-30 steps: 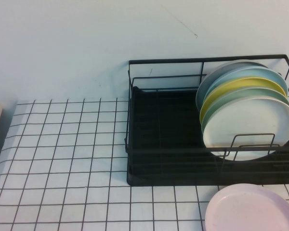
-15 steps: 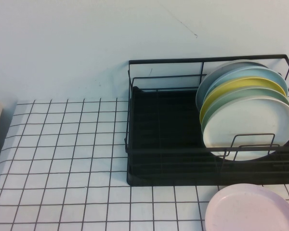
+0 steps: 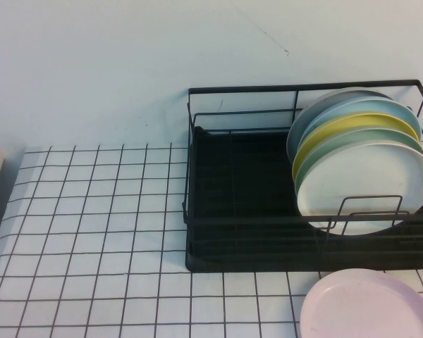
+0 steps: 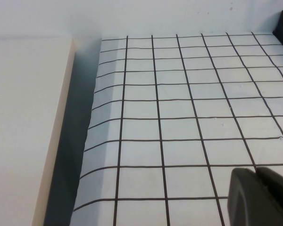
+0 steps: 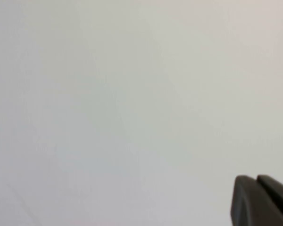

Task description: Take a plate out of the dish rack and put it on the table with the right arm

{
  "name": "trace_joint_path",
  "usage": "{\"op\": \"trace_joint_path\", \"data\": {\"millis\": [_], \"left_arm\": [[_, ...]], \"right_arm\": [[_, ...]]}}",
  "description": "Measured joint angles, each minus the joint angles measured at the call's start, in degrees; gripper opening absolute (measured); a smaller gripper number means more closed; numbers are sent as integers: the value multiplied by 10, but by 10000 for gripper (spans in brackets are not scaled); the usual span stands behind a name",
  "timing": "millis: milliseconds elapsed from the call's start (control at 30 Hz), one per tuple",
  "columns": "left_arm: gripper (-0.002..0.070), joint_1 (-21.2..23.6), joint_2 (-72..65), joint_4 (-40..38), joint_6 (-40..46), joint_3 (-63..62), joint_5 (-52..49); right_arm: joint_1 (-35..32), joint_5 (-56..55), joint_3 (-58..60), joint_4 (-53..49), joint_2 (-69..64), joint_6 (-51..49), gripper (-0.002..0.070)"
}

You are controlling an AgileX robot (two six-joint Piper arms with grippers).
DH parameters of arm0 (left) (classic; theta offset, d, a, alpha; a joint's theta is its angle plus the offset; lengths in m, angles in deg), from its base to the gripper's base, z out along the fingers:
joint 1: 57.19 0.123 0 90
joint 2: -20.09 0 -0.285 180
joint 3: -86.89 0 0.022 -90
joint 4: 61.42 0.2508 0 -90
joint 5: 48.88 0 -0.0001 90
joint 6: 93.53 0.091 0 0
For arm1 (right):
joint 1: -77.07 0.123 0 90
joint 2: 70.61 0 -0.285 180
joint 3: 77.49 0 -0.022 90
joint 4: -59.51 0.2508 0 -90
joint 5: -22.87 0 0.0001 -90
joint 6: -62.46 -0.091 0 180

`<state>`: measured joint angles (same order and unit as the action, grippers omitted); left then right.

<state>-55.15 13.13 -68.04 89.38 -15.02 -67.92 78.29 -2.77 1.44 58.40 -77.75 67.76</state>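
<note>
- A pale beige slab (image 4: 23, 127) was seen at the far left, beside the left edge of the table (image 3: 92, 232), with a shadowed gap between the two.
- The left gripper (image 4: 260, 197) was seen only in the left wrist view, low over the gridded table near that left edge; its two dark fingers (image 4: 243, 195) were pressed together with nothing between them.
- The table was covered by a white sheet with thin black lines forming squares, and a plain pale wall (image 3: 127, 63) stood behind it.
- The dish rack (image 3: 233, 211), made of black wire with a black tray base, was set on the right half of the table, against the wall; its left part was seen to hold no plates.
- Five plates were stood on edge in the right part of the rack, leaning and overlapping: a grey plate (image 3: 317, 113) at the back, then a light blue plate (image 3: 366, 109), a yellow plate (image 3: 359, 125), a green plate (image 3: 366, 139), and the white plate (image 3: 366, 186) at the front, behind a wire loop of the rack.
- A pink plate (image 3: 366, 306) was laid flat on the table just in front of the rack, at the lower right.
- The right gripper (image 5: 263, 201) was seen only in the right wrist view, against a plain pale surface; its fingers (image 5: 245, 202) were closed together and held nothing.
</note>
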Motion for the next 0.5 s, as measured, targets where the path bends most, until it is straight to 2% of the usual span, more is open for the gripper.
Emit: {"op": "trace_joint_path", "data": {"millis": [167,300,400,500], "left_arm": [[-4,0,0,0,0,0,0],[-4,0,0,0,0,0,0],[-4,0,0,0,0,0,0],[-4,0,0,0,0,0,0]], "right_arm": [[0,-153,0,6,0,1,-3],[0,-206,0,51,0,19,-3],[0,-148,-15,94,1,36,-3],[0,22,-74,106,1,87,-3]]}}
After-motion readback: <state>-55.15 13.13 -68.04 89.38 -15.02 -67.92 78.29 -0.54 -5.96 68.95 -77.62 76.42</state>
